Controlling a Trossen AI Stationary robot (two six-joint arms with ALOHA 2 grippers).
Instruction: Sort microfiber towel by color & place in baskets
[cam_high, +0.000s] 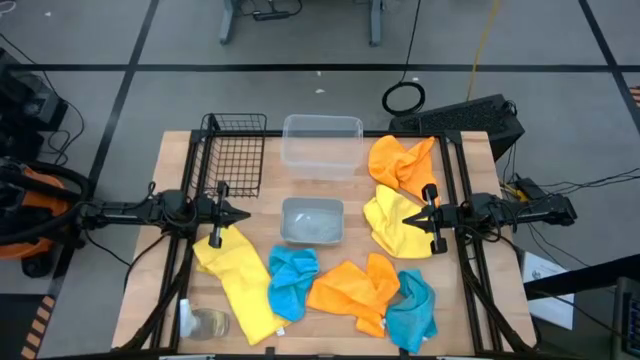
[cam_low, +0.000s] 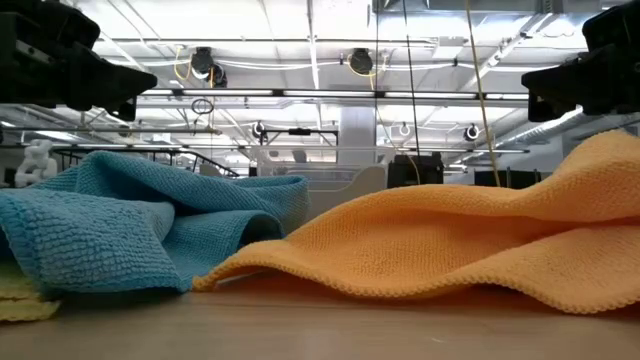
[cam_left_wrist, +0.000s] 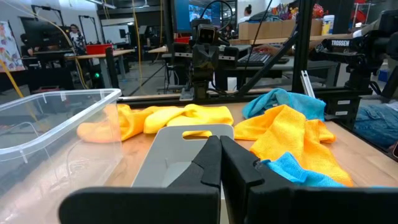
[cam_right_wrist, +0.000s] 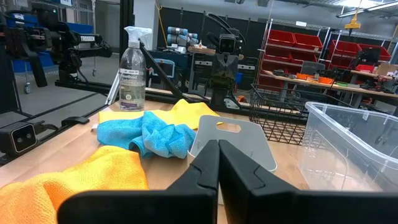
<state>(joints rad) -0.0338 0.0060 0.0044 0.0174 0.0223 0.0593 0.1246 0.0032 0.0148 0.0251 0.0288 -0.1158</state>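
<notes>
Your left gripper (cam_high: 244, 214) closed and empty at table's left edge, your right gripper (cam_high: 407, 217) closed and empty over a yellow towel (cam_high: 395, 222), black mesh basket (cam_high: 233, 152), clear tub (cam_high: 322, 145), grey tray (cam_high: 312, 221) mid-table, all without towels, six towels loose around them

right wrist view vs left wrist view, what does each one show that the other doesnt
Only the right wrist view shows the spray bottle and the black wire basket, with the right gripper shut in the foreground. Only the left wrist view shows the yellow towel lying beyond the tray's far end and the shut left gripper. Both show the grey tray, the clear tub, blue towels, orange towels, the wooden table, and the other arm facing the camera.
</notes>
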